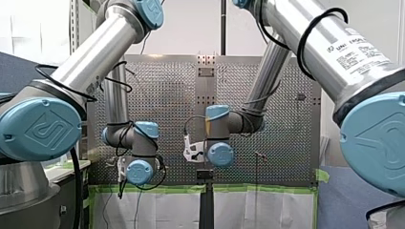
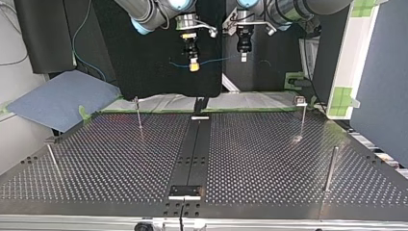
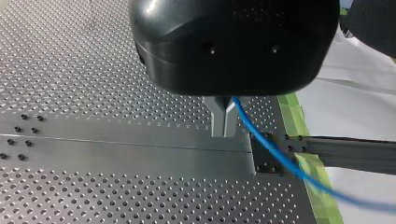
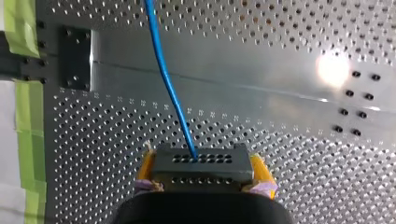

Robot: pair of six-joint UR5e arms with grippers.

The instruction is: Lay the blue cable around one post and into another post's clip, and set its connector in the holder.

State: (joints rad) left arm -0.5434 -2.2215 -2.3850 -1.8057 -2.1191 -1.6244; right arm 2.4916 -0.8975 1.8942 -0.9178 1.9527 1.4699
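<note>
Up over the far edge of the table (image 2: 269, 159) in the top view, both arms hang w/ the blue cable (image 2: 211, 61) strung between them, well clear of the surface. My right gripper (image 2: 194, 63), yellow pads, is clamped on the dark connector (image 4: 201, 163), w/ the cable running out of it. My left gripper (image 3: 223, 122) has its metal fingers (image 3: 218, 116) pinched together on the cable further along; the rest trails off past the green tape (image 3: 292, 112). Posts (image 2: 138, 113) stand bare: no cable round any, none in a clip. Holder: can't tell which fitting it is. I'd say nothing's routed yet, so wrap, clip & connector seating are all left.
</note>
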